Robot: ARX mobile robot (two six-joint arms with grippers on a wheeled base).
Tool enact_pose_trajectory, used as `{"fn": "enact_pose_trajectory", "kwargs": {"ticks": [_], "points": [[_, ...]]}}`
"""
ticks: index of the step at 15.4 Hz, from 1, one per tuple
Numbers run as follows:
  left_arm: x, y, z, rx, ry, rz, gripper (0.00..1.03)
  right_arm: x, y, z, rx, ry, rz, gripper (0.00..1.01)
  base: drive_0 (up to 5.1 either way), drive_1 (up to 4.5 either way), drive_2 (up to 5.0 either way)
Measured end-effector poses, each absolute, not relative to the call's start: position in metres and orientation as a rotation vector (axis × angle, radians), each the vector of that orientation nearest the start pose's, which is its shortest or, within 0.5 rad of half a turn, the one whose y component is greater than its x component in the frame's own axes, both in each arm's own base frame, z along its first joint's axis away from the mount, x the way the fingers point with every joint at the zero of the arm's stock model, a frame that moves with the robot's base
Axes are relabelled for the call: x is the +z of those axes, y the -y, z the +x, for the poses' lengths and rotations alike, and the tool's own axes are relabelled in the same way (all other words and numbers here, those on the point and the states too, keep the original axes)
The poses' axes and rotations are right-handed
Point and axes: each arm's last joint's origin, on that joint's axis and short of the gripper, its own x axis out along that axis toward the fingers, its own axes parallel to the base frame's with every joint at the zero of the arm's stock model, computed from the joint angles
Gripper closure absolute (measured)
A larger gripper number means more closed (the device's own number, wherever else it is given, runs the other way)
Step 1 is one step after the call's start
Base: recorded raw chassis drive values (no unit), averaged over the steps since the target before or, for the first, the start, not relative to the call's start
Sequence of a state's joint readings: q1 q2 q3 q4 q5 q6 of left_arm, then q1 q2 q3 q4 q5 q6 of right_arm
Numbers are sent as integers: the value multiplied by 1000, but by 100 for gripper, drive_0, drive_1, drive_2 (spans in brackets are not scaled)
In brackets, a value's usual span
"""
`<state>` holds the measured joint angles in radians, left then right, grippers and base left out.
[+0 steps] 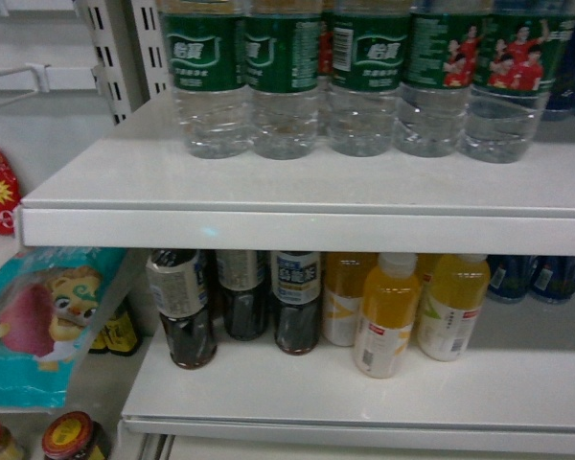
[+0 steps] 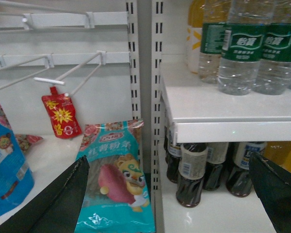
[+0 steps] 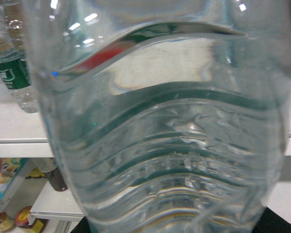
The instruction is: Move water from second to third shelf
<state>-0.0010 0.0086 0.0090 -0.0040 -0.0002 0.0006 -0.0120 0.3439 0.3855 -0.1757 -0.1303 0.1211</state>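
Note:
A clear ribbed water bottle [image 3: 169, 136] fills the right wrist view. It sits between my right gripper's [image 3: 177, 228] dark fingertips [image 3: 281, 225], which press its sides, and it is in front of the white shelf [image 3: 14, 133]. A row of green-labelled water bottles [image 1: 287, 86] stands on the upper shelf [image 1: 307, 228]; they show again as water bottles [image 2: 240, 48] in the left wrist view. My left gripper [image 2: 169, 194] hangs open before the shelf upright, holding nothing. Neither gripper shows in the head view.
Dark oolong tea bottles [image 1: 187, 307] and yellow drink bottles [image 1: 388, 316] stand on the lower shelf [image 1: 364, 407]. Left of the upright are a teal snack bag [image 2: 116, 179], a red pouch [image 2: 62, 116] below wire hooks, a blue bag [image 2: 5, 165] and jars [image 1: 72, 436].

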Motion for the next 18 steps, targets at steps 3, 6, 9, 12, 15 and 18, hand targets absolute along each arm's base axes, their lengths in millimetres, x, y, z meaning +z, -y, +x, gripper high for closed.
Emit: {"fn": "enact_pose_trajectory", "kwargs": {"ticks": [3,6,9,12,15,18], "points": [[165,0,98,-1,-5,1,5,250,-2,110,108,-140,131,62,-507,239,239],[166,0,98,0,-1,1,5,250,-2,109,107,-144,131,62,-507,239,239],[166,0,98,2,-2,1,5,250,-3,109,119,-143,132,62,-169,80,80],[166,0,98,0,-3,1,5,250,-3,109,113,-143,131,62,0,0,0],[166,0,98,0,-3,1,5,250,-3,109,114,-143,131,62,0,0,0],[166,0,98,0,-3,1,5,249,-5,114,123,-150,91,62,0,0,0]]}}
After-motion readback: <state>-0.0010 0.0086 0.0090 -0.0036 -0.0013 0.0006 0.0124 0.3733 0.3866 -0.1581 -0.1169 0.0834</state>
